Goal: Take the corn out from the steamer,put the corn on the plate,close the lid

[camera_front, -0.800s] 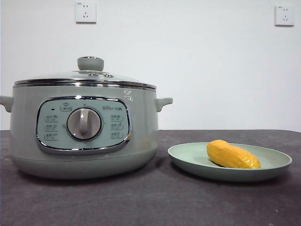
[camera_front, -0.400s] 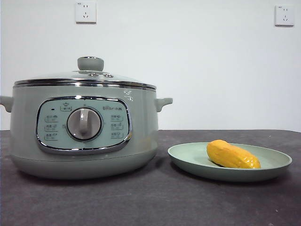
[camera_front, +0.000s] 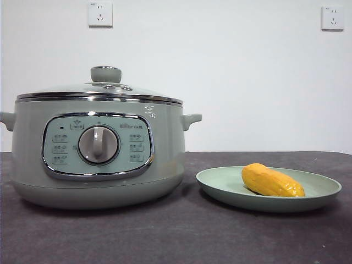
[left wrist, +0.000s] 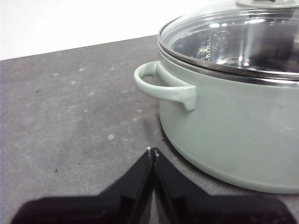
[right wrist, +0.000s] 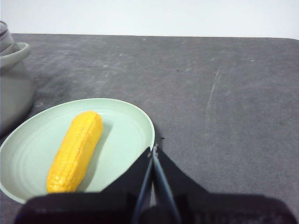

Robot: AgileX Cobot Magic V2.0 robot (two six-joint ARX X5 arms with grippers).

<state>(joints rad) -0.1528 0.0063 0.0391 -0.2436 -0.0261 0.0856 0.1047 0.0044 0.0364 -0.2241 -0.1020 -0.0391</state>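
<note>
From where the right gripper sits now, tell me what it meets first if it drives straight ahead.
The right gripper, jaws shut, sits at the plate edge, the corn off to one side. Straight ahead looks like bare table, so probably nothing, though depth is unclear.

Bright, even light; sharp pictures throughout.
Glare spots sit on the lid point(left wrist: 233, 37) beyond the left gripper point(left wrist: 152, 151); a soft shadow lies beside the corn point(right wrist: 76, 151) just ahead of the right gripper point(right wrist: 153, 150).
</note>
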